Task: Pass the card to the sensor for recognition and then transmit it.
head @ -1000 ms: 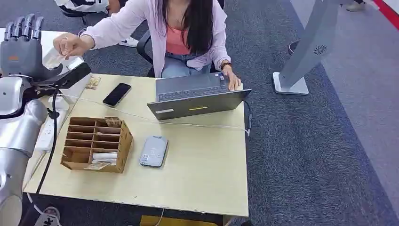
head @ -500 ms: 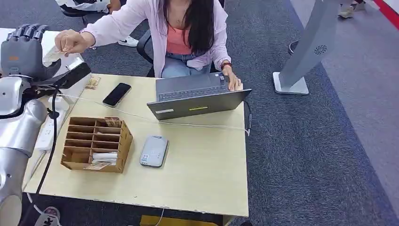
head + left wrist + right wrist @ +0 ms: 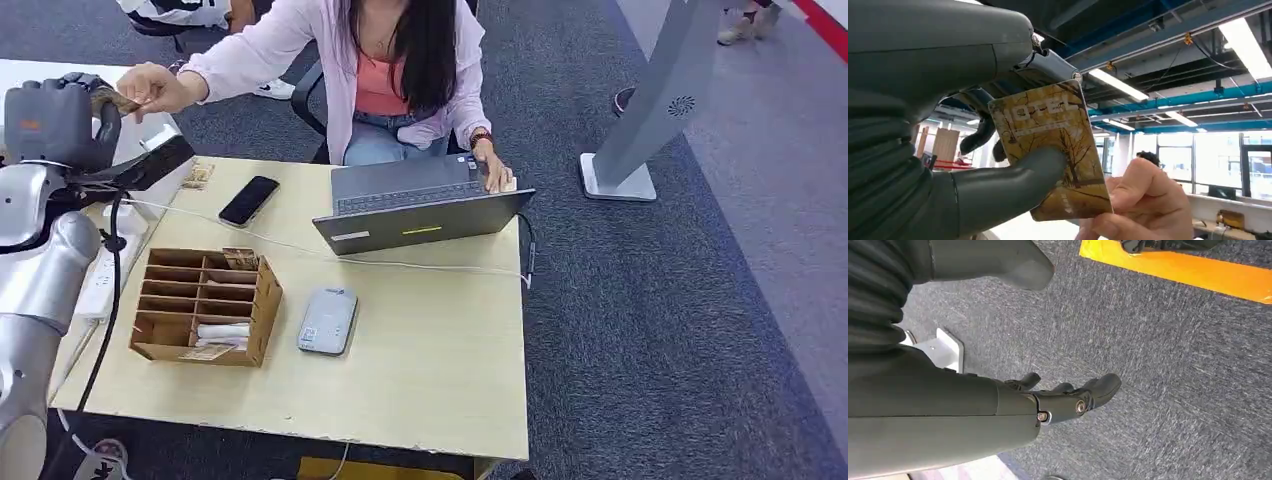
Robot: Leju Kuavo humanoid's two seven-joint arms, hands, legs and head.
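Pinching the card (image 3: 1053, 155) between thumb and fingers, the left hand (image 3: 60, 120) is taking it at the card's near half; the wrist view shows the thumb lying flat across the printed face, fingers curled behind. Person's hand (image 3: 1140, 200) is gripping the opposite corner, so both are touching the card at once. In the head view the card (image 3: 118, 100) is sitting at roughly 10 o'clock, well off the table (image 3: 430, 380) edge, raised at the robot's left.

Handling, as a judgement: looking like a thin, stiff, glossy plastic hotel-type card. Light, so weight is not an issue; slip is. Smooth faces plus a flat thumb pad mean it could be twisting or sliding if the pinch is loose. Best hold is staying on the flat faces near one short end, leaving the far half free for presenting to the sensor. Edge grips are looking risky: too thin.

Sensor (image 3: 327, 320), the pale flat reader, is lying on the table at about 7 o'clock from the laptop (image 3: 420, 205), just beside the wooden sorter box (image 3: 205, 305) at its 3 o'clock. Phone (image 3: 248, 200) is lying at 12 o'clock from the box.

Right hand (image 3: 1068, 400) is hanging over carpet, fingers nearly straight, holding nothing.
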